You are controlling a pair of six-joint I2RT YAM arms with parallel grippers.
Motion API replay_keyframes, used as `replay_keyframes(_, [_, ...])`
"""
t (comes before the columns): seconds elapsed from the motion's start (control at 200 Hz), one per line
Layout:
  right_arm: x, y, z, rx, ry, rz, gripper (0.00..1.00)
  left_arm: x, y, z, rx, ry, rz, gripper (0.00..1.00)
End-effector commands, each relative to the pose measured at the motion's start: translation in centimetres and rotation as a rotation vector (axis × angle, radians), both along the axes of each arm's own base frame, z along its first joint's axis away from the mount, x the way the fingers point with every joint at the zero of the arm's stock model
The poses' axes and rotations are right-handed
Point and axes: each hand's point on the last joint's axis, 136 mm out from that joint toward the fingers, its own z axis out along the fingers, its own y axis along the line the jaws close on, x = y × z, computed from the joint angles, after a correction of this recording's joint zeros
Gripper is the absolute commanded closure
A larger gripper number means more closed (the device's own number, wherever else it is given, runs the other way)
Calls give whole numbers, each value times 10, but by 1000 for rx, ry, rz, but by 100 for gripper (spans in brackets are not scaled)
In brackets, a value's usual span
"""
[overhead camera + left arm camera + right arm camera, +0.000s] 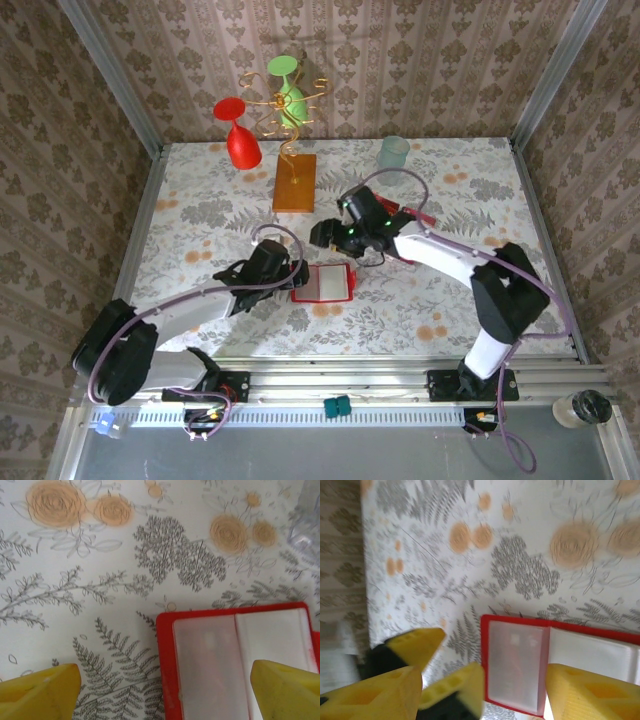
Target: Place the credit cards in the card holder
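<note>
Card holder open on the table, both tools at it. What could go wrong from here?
1. The left tool and right tool, both open, crowd the card holder; their fingers could collide.
2. The holder lies loose, so a nudge may slide it or fold it shut.
3. The credit cards lie partly under the right arm; a sweep might scatter them.

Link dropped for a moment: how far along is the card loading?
Done: the card holder lies open, pockets up; a faint red shape in one pocket may be a card. In hand: nothing; left gripper and right gripper hover open over it. Left: credit cards lie by the right arm.
</note>
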Motion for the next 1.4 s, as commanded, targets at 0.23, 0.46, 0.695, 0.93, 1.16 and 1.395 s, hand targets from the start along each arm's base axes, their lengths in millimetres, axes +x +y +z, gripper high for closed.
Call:
replay_keyframes(0.23, [35,-37,99,91,-53,-140,23,-11,21,-43,157,109,45,11])
replay_keyframes(0.46, [45,-33,167,215,-125,-145,20,-8,19,-63,212,162,38,12])
replay_keyframes(0.695, [44,-18,213,352,-180,-77,20,-6,14,-68,197,171,42,12])
replay_keyframes(0.93, [53,-28,202,455,-141,-116,21,-3,8,-72,183,175,40,12])
replay_keyframes(1.16, [44,-36,218,472,-201,-120,20,3,-3,-75,171,177,27,12])
replay_keyframes(1.395, [38,-34,222,489,-182,-99,20,1,-5,-80,157,181,25,12])
